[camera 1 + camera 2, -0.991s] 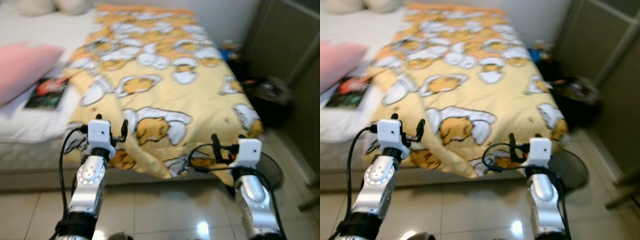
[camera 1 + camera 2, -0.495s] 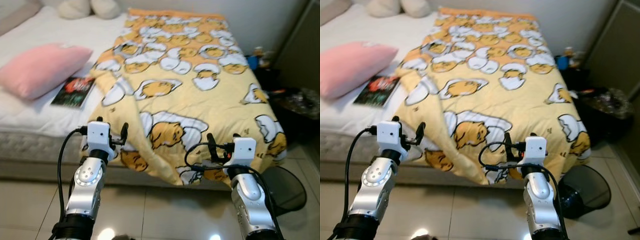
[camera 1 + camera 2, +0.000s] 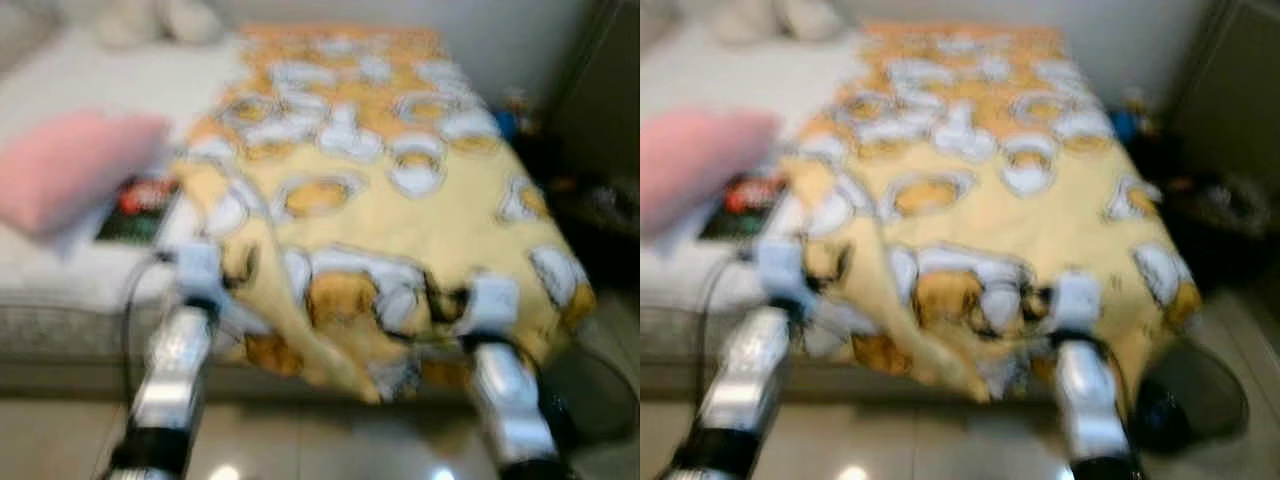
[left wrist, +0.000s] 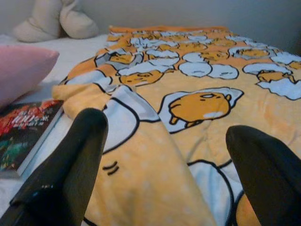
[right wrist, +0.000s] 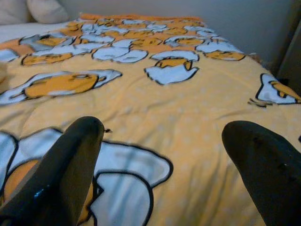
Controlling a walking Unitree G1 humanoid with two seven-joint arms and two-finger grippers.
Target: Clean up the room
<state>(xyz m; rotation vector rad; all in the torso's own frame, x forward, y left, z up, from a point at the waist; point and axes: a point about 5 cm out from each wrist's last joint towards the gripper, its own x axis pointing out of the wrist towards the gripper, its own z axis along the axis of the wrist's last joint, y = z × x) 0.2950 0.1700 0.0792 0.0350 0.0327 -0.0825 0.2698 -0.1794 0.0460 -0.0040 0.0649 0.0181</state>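
Note:
A yellow blanket (image 3: 380,190) printed with egg cartoons covers the right half of the bed, and its near corner is folded and rumpled. A pink pillow (image 3: 70,165) and a dark book (image 3: 135,210) lie on the white sheet to its left. My left gripper (image 3: 225,262) is held up in front of the blanket's folded edge (image 4: 141,155), open, with nothing between its fingers (image 4: 70,160). My right gripper (image 3: 455,295) hovers at the blanket's near edge (image 5: 164,94), also open and empty. Both head views are blurred.
A dark round bin (image 3: 1195,395) stands on the tiled floor (image 3: 300,440) by the bed's right corner. Dark clutter (image 3: 590,200) sits along the right wall. Cream cushions (image 4: 56,21) lie at the head of the bed.
The whole head picture has shifted and gone blurry, so the camera is moving. Both arms stay raised as they move, grippers still open.

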